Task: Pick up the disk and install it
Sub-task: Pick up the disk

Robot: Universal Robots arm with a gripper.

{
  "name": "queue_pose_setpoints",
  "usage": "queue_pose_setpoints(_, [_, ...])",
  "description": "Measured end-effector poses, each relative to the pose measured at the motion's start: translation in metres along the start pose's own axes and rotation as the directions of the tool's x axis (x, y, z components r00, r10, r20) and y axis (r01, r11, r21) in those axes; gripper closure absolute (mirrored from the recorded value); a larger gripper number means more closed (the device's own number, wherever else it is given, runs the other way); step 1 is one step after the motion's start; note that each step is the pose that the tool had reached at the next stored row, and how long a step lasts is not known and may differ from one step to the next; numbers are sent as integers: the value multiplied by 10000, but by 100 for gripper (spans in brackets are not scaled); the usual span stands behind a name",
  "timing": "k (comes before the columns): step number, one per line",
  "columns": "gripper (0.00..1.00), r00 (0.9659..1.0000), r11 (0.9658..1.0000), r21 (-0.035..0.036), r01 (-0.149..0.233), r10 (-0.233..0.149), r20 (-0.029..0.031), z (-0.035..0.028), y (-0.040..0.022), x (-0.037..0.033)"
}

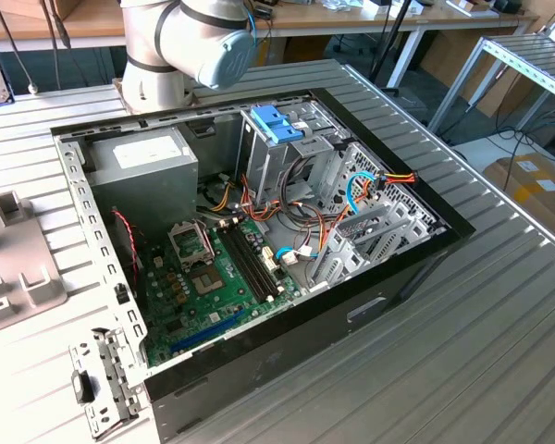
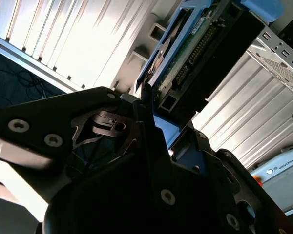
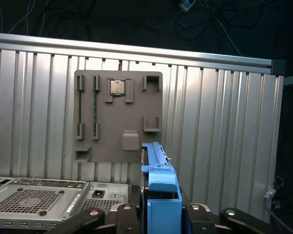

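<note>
Your one end effector [image 3: 161, 217] was clamped on one disk [image 3: 158, 168]; one open case [image 1: 351, 314] sat centre of the exterior view.

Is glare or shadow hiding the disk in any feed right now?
Second wrist view: glare washes out the ribbed table, but the disk is readable; first wrist view: even light, dark background beyond the table; exterior view: even light, mild shadow inside the computer case.
</note>
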State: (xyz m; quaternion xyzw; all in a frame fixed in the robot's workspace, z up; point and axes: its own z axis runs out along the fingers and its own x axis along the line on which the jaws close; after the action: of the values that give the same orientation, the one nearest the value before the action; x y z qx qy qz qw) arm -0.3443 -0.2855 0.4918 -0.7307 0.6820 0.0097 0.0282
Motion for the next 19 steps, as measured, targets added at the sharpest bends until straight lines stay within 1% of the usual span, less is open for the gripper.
queue_pose_setpoints(19, [63,10000,10000,0,1,-1,0,4,-139,10])
